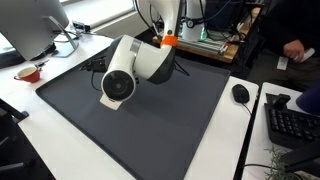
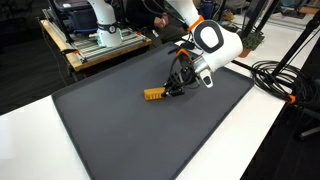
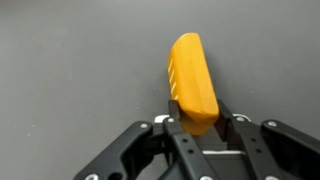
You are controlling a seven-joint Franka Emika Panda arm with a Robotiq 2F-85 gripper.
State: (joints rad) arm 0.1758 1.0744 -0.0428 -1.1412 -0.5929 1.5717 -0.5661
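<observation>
The arm (image 2: 212, 42) bends low over the worktop (image 2: 25, 140), its wrist angled down and to the left in an exterior view. The gripper (image 2: 176, 88) sits just above the dark mat (image 2: 120, 130). In the wrist view its fingers (image 3: 172, 126) are nearly together, pressed against both sides of the near end of a yellow block (image 3: 193, 80). The block lies on the mat and reaches left from the gripper. A mouse (image 1: 240, 93), a keyboard (image 1: 292, 122) and a red cup (image 1: 28, 73) stand off the mat, well apart from it.
</observation>
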